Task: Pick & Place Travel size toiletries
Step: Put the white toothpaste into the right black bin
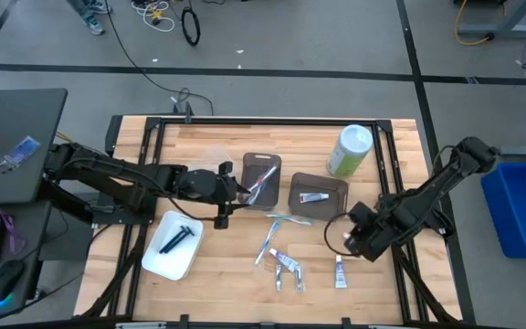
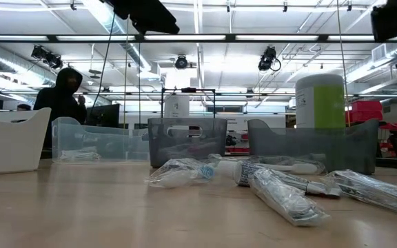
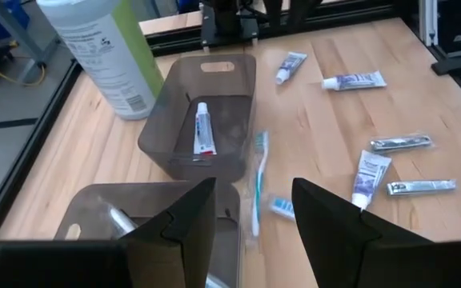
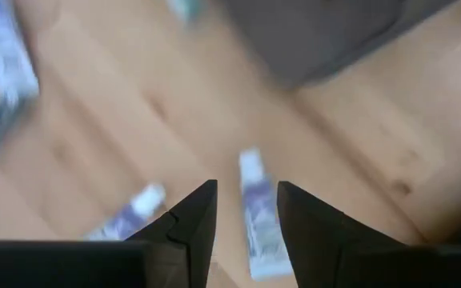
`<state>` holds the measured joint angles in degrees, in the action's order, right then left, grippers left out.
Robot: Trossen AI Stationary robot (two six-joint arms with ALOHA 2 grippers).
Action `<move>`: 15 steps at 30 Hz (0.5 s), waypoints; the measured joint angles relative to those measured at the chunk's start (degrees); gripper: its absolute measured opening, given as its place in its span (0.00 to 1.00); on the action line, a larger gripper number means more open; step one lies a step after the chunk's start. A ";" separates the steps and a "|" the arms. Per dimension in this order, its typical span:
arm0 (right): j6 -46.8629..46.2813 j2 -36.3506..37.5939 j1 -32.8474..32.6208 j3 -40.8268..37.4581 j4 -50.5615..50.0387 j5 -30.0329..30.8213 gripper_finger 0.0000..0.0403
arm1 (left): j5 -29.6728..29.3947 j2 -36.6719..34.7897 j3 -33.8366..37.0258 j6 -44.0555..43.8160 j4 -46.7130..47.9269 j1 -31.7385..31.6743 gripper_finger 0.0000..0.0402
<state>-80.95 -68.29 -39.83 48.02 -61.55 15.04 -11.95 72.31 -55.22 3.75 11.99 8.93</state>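
- Toiletries lie partly sorted: one tube [image 1: 314,196] rests in the right dark bin [image 1: 318,189], a toothbrush [image 1: 261,183] leans in the left dark bin [image 1: 261,180], and two dark razors sit in the white tray [image 1: 173,245]
- Loose on the wood between and in front of the bins are a light-blue toothbrush [image 1: 289,218], a slim wrapped toothbrush [image 1: 267,245], two small tubes and packets [image 1: 288,268], and a lone tube [image 1: 341,270] off to the right
- That lone tube looks like the item in hand, judging by the right wrist view, where it lies on the table between and just ahead of the fingers [image 4: 254,216]
- Right gripper [image 1: 356,241] hangs low over that tube, jaws parted and holding nothing; the fingers straddle the tube's line, probably so they can drop either side of it and pinch across its narrow width
- Left gripper [image 1: 234,190] hovers at the near edge of the left bin, jaws apart and empty; it sits over the container's rim, which suits a release into the bin
- Green canister [image 1: 350,150] stands upright behind the right bin, apart from the work
- A person in a dark hood [image 2: 62,96] stands in the room beyond the table
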 joint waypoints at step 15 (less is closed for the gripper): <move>10.96 -0.44 2.03 -13.79 15.65 -9.26 0.50 | 0.15 0.00 0.00 -1.40 0.09 0.00 0.43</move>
<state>-69.99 -68.73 -37.80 34.22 -45.90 5.78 -11.79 72.31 -55.22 2.35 12.08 8.93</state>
